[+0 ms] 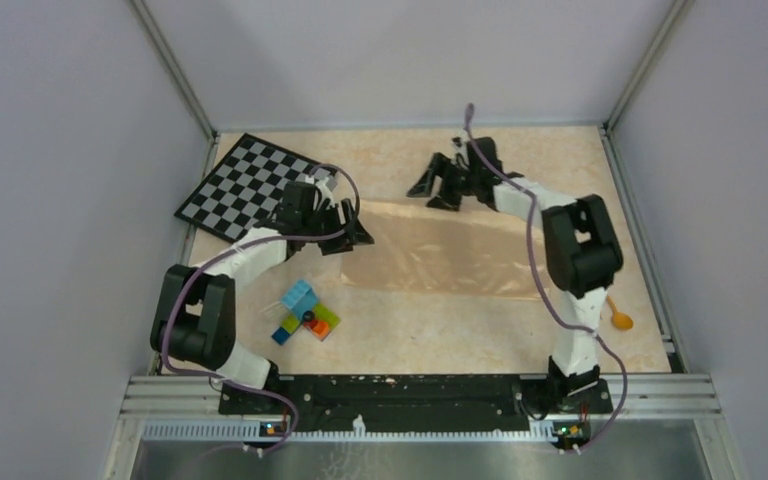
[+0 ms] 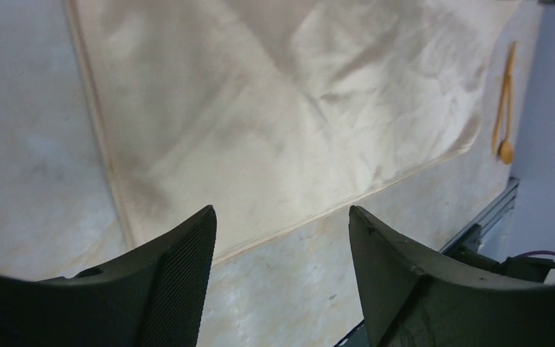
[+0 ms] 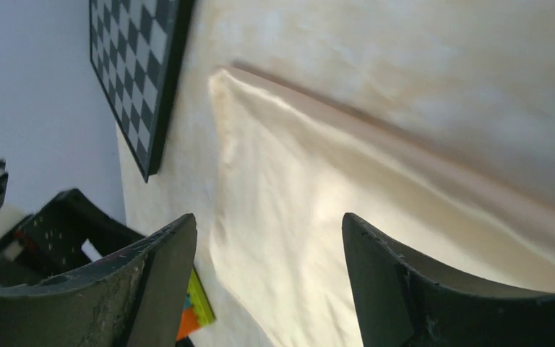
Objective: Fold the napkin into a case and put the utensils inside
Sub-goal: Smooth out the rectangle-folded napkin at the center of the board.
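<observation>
Items as I logged them from the remote station:

1. Napkin [image 1: 445, 250]: lay spread flat in the middle of the counter [image 1: 430, 330] as a wide peach rectangle, creased, not yet shaped into a case.
2. Utensils [image 2: 504, 101]: slim orange pieces lying together on the counter past the napkin's right edge, apart from the cloth. From above I saw only the spoon [image 1: 618, 316], beside the right arm [image 1: 580, 245].
3. Left claw [image 2: 282, 217]: fingers spread apart, nothing between them, at the napkin's left edge.
4. Right claw [image 3: 267, 224]: fingers likewise parted and empty, over the napkin's far edge.
5. Checkerboard [image 1: 245, 185]: far left corner.
6. Toy bricks [image 1: 305, 315]: clustered near the left arm.
</observation>
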Tool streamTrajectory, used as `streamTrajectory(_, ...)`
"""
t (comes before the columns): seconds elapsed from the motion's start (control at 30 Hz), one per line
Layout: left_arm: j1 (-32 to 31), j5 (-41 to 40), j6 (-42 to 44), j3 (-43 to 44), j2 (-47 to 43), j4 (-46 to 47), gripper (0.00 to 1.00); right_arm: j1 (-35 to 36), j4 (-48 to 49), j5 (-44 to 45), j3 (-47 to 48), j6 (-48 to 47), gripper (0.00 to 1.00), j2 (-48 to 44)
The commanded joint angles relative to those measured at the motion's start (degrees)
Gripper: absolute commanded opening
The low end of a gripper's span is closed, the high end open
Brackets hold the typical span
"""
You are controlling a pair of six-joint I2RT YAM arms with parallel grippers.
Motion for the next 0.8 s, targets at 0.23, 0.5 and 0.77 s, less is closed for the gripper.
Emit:
streamTrajectory(0.23,0.0,6.1,-14.1,8.5,21.0,41.1,0.74,-21.6,13.2,-10.9,-25.8,-2.9,0.75,-14.7)
streamTrajectory(0.5,0.4,-2.5,-8.1,15.2,30.3,44.7,0.73,-32.2,16.5,-14.2,-29.5,-4.4,0.75,-13.3)
streamTrajectory(0.77,2.7,-4.6,-7.0,19.3,37.2,41.8,0.75,-39.8,19.6,-13.9,-30.5,-5.2,0.75,-9.4)
